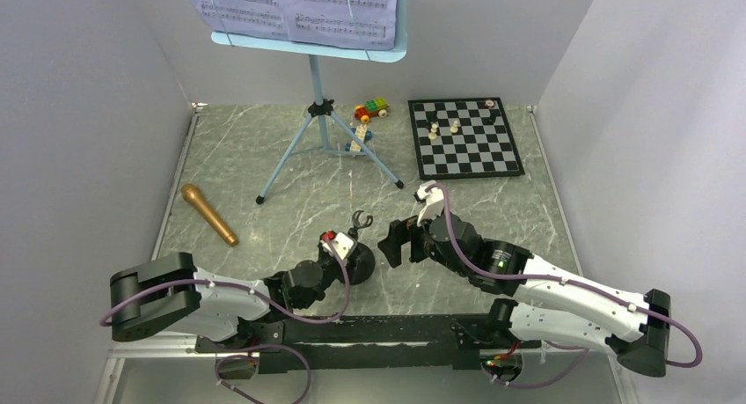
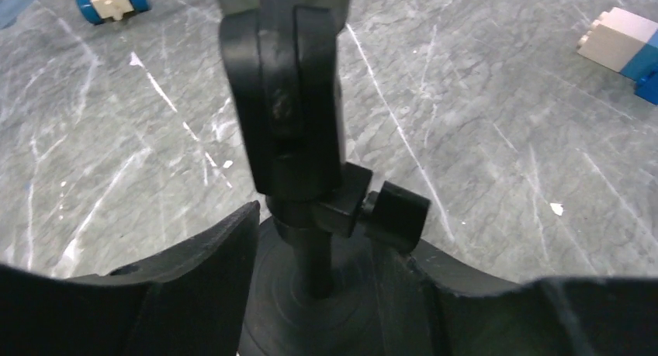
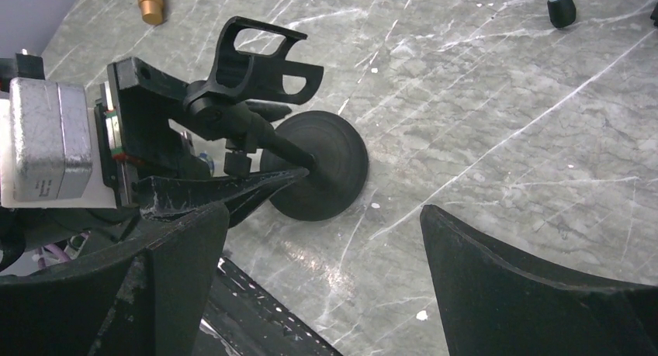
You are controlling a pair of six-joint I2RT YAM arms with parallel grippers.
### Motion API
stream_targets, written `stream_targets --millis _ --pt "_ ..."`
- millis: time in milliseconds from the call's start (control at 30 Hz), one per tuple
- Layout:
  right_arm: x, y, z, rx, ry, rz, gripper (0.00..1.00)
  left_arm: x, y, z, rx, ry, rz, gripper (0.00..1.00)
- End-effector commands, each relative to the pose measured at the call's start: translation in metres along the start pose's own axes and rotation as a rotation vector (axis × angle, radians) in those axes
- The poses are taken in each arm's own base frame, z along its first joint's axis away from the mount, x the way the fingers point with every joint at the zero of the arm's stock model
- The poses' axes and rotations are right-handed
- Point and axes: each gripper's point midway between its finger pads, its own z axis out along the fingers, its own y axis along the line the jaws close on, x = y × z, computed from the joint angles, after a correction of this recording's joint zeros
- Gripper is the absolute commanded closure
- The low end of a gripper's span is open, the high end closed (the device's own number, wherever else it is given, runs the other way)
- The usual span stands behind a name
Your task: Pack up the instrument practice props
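A grey marbled bench [image 1: 264,237] sits inside a white-walled enclosure, with two robot arms mounted at its near edge. Between the arms, near the front middle of the bench, a small black mic stand [image 3: 322,166] rests on its round base, its forked clip on top holding nothing. The left gripper [image 2: 334,232] reaches around this stand low down. Its jaws are partly open, one on each side of the thin stem, with a gap visible to the stem on both sides; whether they touch the base cannot be told. The right gripper [image 1: 392,244] hovers just beside the stand on its right, its jaws spread wide and holding nothing. A gold-brown microphone [image 1: 209,215] lies flat on the left of the bench, well apart from the stand. Towards the back, a light-blue tripod music stand [image 1: 321,113] stands upright, with white sheet-music pages [image 1: 295,3] resting on its desk. A colourful toy brick car [image 1: 371,111] sits just beside the tripod's legs, and a black-and-white chessboard [image 1: 464,138] with a few pieces lies at the back right.
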Motion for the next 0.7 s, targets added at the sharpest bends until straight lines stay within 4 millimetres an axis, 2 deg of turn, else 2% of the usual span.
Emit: stream_targets --millis 0,100,200,267,333,533,667 --pt "-0.015 0.005 0.0 -0.007 -0.043 0.013 0.01 -0.029 -0.023 0.011 0.093 -0.081 -0.026 0.47" --pt "-0.015 0.005 0.0 -0.006 -0.044 0.013 0.01 -0.027 -0.025 0.011 0.102 -0.073 -0.023 0.74" --pt "-0.017 0.005 -0.002 -0.008 -0.048 0.015 0.01 -0.028 -0.014 0.007 0.056 -0.073 -0.036 1.0" --pt "-0.018 0.005 -0.004 -0.007 -0.051 0.014 0.01 -0.034 0.0 0.0 -0.003 -0.075 -0.05 1.0" --pt "-0.019 0.004 -0.006 -0.008 -0.057 0.015 0.01 -0.044 0.023 -0.01 -0.114 -0.063 -0.068 1.0" --pt "-0.02 0.005 -0.005 -0.018 -0.068 0.014 0.01 -0.094 0.109 -0.051 -0.425 -0.064 -0.143 1.0" --pt "-0.018 0.009 -0.001 -0.034 -0.064 0.016 0.01 -0.105 0.175 -0.089 -0.661 -0.081 -0.207 1.0"
